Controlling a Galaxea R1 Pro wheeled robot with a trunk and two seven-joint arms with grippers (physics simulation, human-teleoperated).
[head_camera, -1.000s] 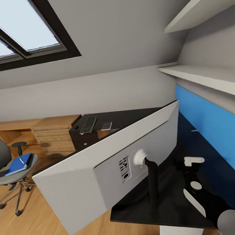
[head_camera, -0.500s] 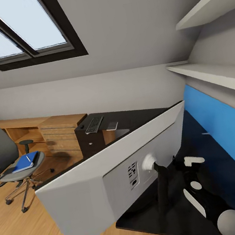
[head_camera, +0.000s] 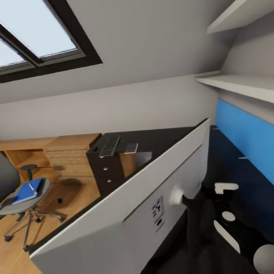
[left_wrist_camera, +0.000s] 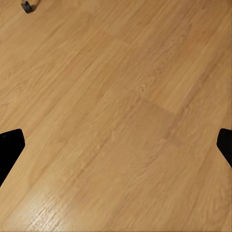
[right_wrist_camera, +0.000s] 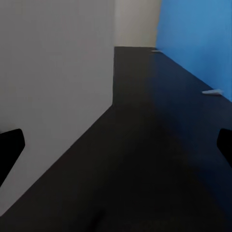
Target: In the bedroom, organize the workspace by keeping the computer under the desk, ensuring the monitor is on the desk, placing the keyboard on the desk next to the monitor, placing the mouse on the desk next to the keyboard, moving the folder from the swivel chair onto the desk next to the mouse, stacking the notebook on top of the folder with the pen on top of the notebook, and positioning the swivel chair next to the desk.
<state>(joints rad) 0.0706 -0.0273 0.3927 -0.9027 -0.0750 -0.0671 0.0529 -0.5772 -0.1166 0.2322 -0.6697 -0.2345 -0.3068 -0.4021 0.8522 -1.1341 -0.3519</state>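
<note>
The monitor (head_camera: 125,228) leans just left of the right gripper (right_wrist_camera: 116,145), gaping and empty.

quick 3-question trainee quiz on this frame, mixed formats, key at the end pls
1. True or false: the keyboard lies on the desk.
2. Multiple choice: the blue folder lies on A) the desk, B) the swivel chair, C) the floor.
3. Fill in: the head view sees the monitor from its ____ side.

Key: 1 true. 2 B. 3 back, the pale grey one with the ports and stand mount.
</note>
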